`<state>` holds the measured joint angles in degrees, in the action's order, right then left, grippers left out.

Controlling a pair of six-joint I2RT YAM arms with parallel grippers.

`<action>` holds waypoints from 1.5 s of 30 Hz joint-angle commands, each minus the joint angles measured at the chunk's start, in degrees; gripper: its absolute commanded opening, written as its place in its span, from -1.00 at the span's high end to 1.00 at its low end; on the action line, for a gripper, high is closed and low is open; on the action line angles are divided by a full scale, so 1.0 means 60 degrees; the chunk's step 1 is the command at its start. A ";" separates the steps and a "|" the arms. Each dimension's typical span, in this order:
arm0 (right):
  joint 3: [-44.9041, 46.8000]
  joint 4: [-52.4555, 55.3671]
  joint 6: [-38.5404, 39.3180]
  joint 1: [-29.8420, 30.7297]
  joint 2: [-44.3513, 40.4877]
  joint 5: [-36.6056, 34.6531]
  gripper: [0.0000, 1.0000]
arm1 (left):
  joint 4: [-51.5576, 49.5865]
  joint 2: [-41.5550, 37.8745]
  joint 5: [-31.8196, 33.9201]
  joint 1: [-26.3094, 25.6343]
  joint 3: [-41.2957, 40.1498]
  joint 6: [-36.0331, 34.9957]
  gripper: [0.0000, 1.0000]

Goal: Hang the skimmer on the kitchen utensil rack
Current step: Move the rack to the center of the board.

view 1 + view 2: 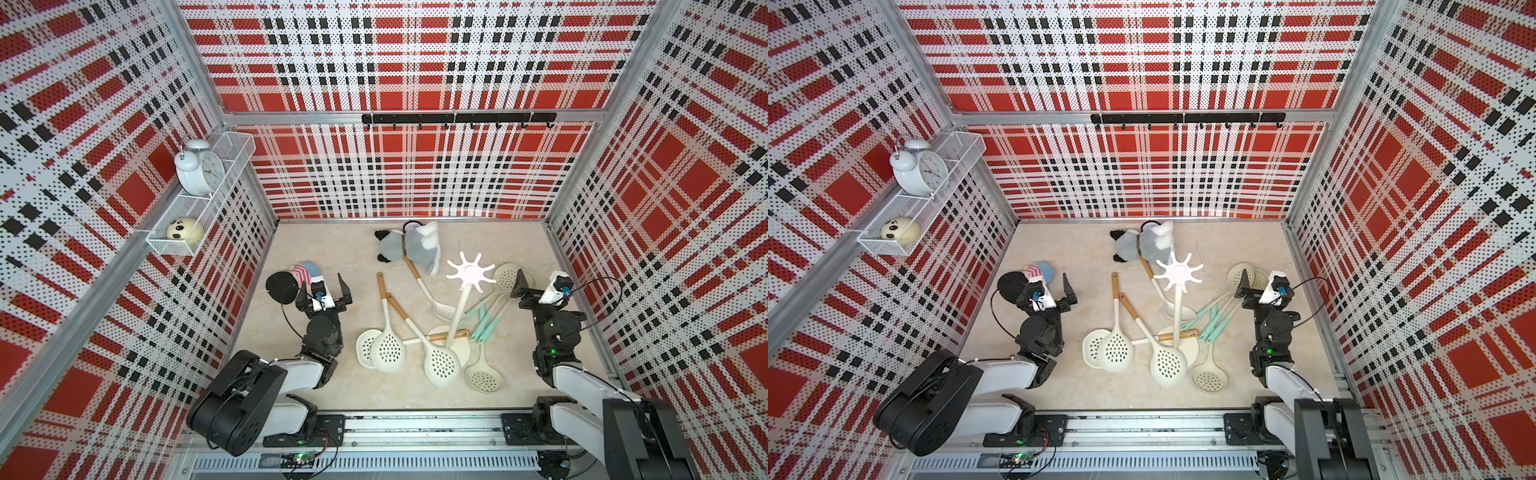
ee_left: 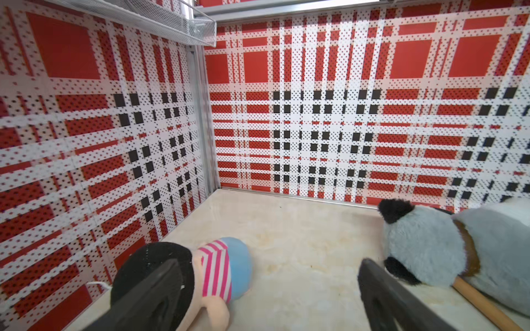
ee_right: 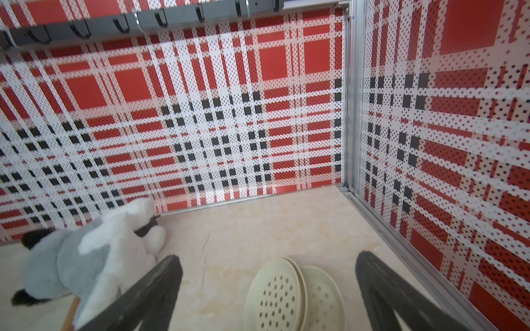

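On the surface (image 1: 374, 395), a light, stiff skimmer (image 1: 442, 365) is judged best gripped at its wooden handle (image 1: 398, 307); left hand (image 2: 268, 286) and right hand (image 3: 266, 258) are held wide open, empty.

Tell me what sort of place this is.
Probably a robot test cell staged as a kitchen corner, not a real kitchen: red, black and white plaid perforated panel walls in aluminium framing, cream round-headed skimmers strewn round a cream-white utensil stand, and a black wall hook rail.
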<state>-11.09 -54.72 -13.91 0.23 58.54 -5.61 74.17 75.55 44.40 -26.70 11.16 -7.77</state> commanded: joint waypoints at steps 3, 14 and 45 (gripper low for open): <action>-0.1364 0.4258 -0.2046 -0.0056 -0.0925 0.0592 -1.00 | -0.2342 -0.1025 0.1395 -0.1058 0.0976 0.0653 -0.98; -0.1514 0.6131 -0.2889 0.0645 -0.1903 0.4058 -1.00 | -0.7440 -0.3202 -0.2418 -0.2159 0.2035 0.4508 -0.94; -0.0928 0.7785 -0.2676 0.2986 -0.5160 0.8174 -0.76 | -0.6626 -0.3010 -0.7695 -0.3669 0.1921 0.5510 -0.66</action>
<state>-15.81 -0.84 -29.82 17.54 24.97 40.38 32.60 57.47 -0.21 -48.42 22.72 24.51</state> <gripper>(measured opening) 0.894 0.832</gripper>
